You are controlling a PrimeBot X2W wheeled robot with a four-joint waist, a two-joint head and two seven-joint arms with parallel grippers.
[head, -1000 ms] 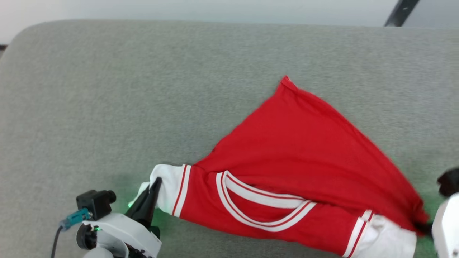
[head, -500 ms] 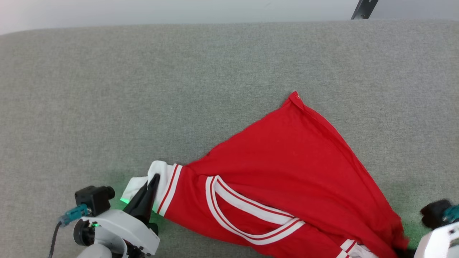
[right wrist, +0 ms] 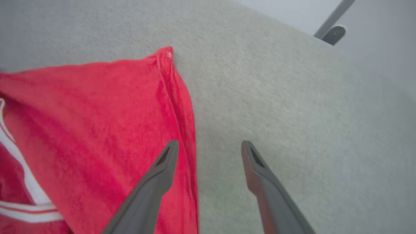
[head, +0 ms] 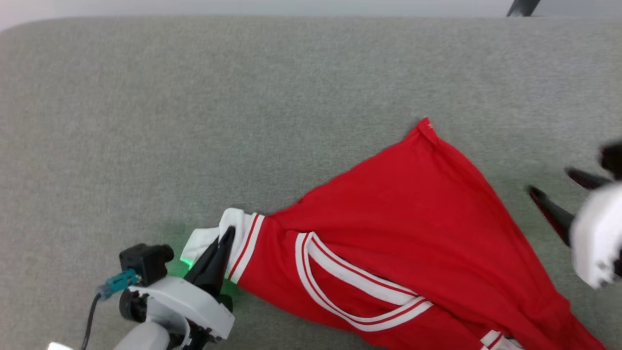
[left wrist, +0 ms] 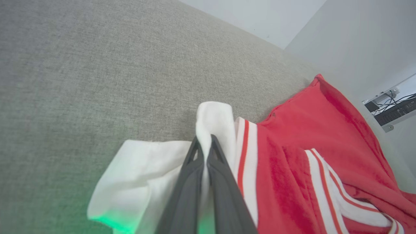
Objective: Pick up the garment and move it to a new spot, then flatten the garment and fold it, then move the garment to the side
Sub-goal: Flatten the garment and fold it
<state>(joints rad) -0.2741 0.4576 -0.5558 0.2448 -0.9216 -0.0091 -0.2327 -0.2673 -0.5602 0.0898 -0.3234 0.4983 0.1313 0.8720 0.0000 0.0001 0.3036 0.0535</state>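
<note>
The garment (head: 398, 228), a red shirt with white sleeves and a white-and-red striped V-neck, lies spread in a rough triangle on the grey surface, its lower edge running off the head view's bottom. My left gripper (head: 227, 232) is shut on the white sleeve (left wrist: 214, 120) at the garment's left end; in the left wrist view the cloth is pinched between the two dark fingers (left wrist: 195, 169). Off the garment's right edge (right wrist: 182, 107), my right gripper (head: 551, 182) hovers open, nothing between its fingers (right wrist: 162, 165), with the left finger over the red hem.
A grey fabric surface (head: 194, 107) stretches wide to the left and behind the garment. A dark metal leg (head: 521, 8) shows past the far edge at upper right. A shelf with cables (left wrist: 393, 109) appears against the pale wall in the left wrist view.
My right gripper has let go of the garment's right end, opened, and risen up and away toward the far edge. The left gripper keeps its hold on the sleeve. The head view shifted.
</note>
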